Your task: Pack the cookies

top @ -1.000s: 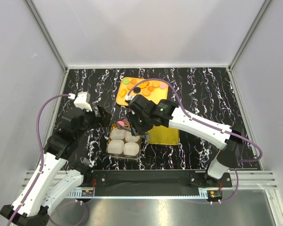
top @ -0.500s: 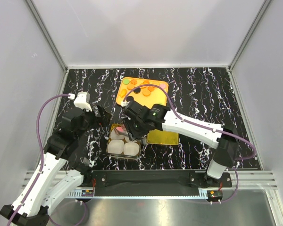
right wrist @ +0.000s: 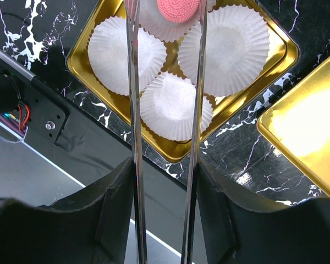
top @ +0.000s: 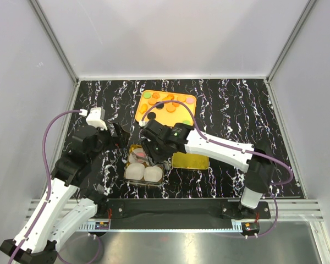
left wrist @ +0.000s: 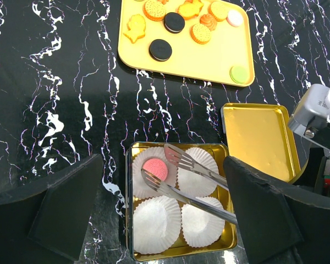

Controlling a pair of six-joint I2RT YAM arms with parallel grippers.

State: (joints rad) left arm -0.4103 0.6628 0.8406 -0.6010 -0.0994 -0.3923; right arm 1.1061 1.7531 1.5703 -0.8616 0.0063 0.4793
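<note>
A pink cookie (left wrist: 155, 169) lies in the far-left white paper cup of the gold tin (left wrist: 176, 254); it also shows in the right wrist view (right wrist: 179, 8). My right gripper (right wrist: 164, 187) holds metal tongs (left wrist: 192, 198). The tong tips are spread on either side of the pink cookie, above it. My left gripper (left wrist: 165, 209) is open and empty, hovering off the tin's far-left corner. Several other cookies, orange, black, pink and green, lie on the yellow tray (left wrist: 192, 60) at the back.
The tin holds three more empty paper cups, one of them (right wrist: 176, 104) nearest the table's front edge. The gold lid (left wrist: 261, 137) lies right of the tin. The black rail runs along the front edge (right wrist: 71, 121).
My right arm has carried the tongs left and down over the tin. The pink cookie now lies in the cup with the tong tips apart. The left arm has not moved.
</note>
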